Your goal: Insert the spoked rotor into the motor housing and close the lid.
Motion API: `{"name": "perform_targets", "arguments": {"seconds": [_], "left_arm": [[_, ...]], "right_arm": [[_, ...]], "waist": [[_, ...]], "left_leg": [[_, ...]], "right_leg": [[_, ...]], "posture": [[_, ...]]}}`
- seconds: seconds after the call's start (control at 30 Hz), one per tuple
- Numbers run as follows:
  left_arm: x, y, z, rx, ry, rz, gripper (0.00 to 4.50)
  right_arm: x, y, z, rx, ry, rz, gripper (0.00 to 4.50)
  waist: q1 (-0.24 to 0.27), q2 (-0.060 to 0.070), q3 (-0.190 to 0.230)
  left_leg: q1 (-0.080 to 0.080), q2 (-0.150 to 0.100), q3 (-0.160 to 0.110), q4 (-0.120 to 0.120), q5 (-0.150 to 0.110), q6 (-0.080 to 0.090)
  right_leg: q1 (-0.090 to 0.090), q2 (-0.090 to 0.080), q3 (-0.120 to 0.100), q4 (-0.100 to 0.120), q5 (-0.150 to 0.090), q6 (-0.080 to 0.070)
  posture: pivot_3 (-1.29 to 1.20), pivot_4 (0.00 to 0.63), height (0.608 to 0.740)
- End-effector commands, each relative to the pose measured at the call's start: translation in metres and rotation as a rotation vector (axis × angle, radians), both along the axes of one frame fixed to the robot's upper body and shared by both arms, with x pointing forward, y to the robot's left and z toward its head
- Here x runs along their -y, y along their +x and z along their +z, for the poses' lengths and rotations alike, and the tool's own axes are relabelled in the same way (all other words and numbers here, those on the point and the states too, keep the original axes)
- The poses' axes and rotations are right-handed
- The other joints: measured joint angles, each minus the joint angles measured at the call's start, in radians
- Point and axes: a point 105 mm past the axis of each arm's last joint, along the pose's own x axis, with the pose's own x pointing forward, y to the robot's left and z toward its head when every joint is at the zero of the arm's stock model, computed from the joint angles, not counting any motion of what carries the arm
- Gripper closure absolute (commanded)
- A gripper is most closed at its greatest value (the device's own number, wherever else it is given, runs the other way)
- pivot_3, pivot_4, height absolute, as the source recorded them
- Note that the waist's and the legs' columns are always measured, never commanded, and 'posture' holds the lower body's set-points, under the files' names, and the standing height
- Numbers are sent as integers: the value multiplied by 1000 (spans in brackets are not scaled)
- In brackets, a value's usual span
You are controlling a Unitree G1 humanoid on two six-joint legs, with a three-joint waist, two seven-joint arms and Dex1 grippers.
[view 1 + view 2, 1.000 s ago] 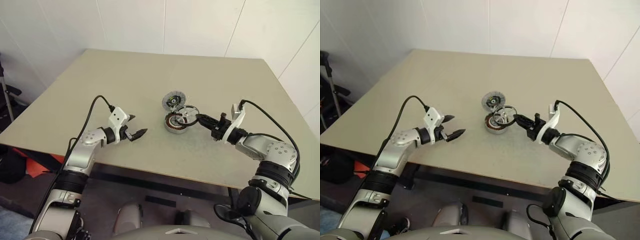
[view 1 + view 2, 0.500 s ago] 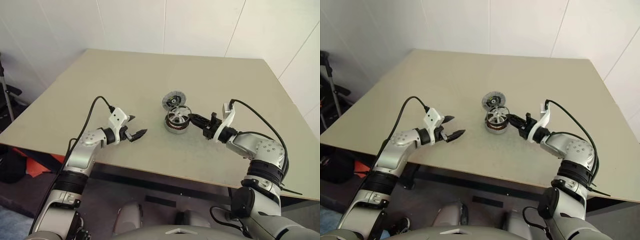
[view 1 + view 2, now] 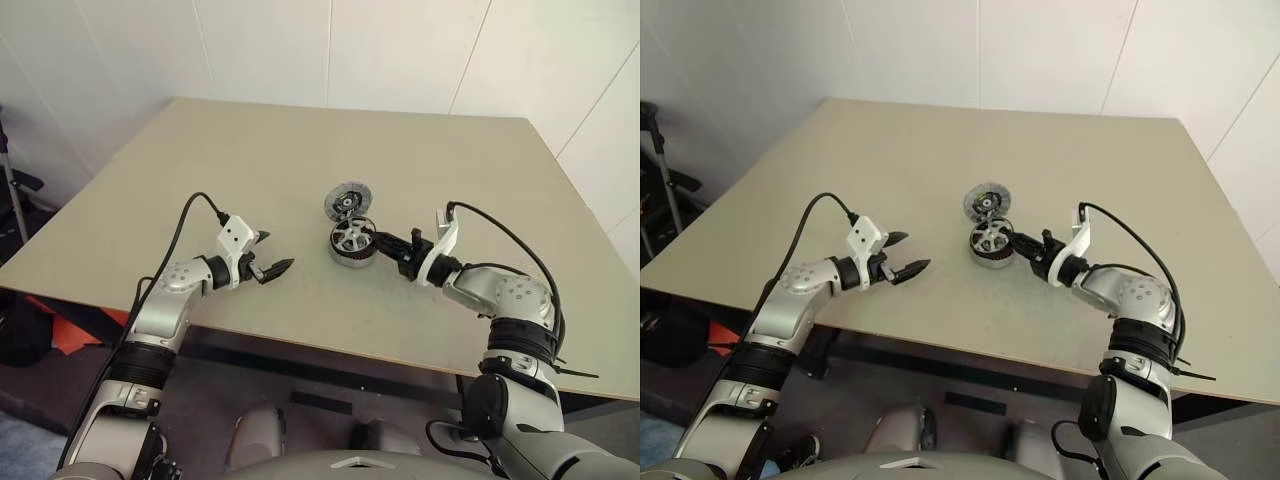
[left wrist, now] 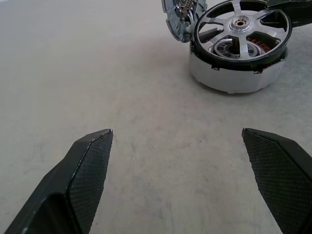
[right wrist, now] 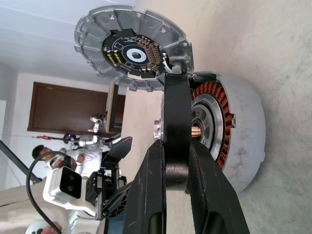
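The motor housing point(image 3: 349, 254) is a short round cup with copper windings point(image 5: 210, 92), standing mid-table. My right gripper point(image 3: 377, 240) is shut on the dark rim of the spoked rotor point(image 4: 240, 22). The rotor lies over the housing's open top, slightly tilted, its silver hub above the housing's centre. From the right wrist, the rotor point(image 5: 176, 105) appears edge-on between the fingers point(image 5: 207, 187). The lid point(image 3: 346, 201), a pale toothed disc with a circuit-board face, leans tilted just behind the housing. My left gripper point(image 3: 277, 251) hangs open and empty to the left, well apart from the housing.
The beige table point(image 3: 200, 160) reaches to white walls at the back and right. Its front edge point(image 3: 300, 335) runs just below both arms. Black cables loop from both wrists. A person point(image 5: 44, 152) stands far off in the background.
My right gripper carried the rotor left and down, from tilted at the housing's right side to lying over its top. The left arm stayed still.
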Motion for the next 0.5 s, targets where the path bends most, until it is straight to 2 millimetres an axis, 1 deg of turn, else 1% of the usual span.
{"name": "perform_targets", "arguments": {"seconds": [0.03,0.13,0.27,0.33,0.4,0.5], "left_arm": [[0,2,15,58,0,-4,0],[0,2,15,56,-1,-4,0],[1,2,15,52,-4,-8,0],[1,2,14,51,-5,-8,0],[2,2,14,51,-4,-9,0],[2,3,14,52,-4,-9,0]], "right_arm": [[2,3,12,60,-1,2,4160],[2,2,14,86,-21,13,4160],[1,-1,24,153,-22,29,4160],[2,-1,26,165,-29,33,3434],[4,1,25,182,-69,18,2871],[5,5,19,191,-207,5,1882]], "waist": [[0,0,0],[0,0,0],[1,0,0],[1,0,0],[1,0,0],[0,0,0]], "left_leg": [[0,0,0,0,0,0],[0,0,0,0,0,0],[0,0,0,0,0,0],[0,0,0,0,0,0],[0,0,0,0,0,0],[0,0,0,0,0,0]], "right_leg": [[0,0,0,0,0,0],[0,0,0,0,0,0],[0,0,0,0,0,0],[0,0,0,0,0,0],[0,0,0,0,0,0],[0,0,0,0,0,0]], "posture": [[0,0,740],[0,0,740],[0,0,740],[0,0,740],[0,0,740],[0,0,740]]}}
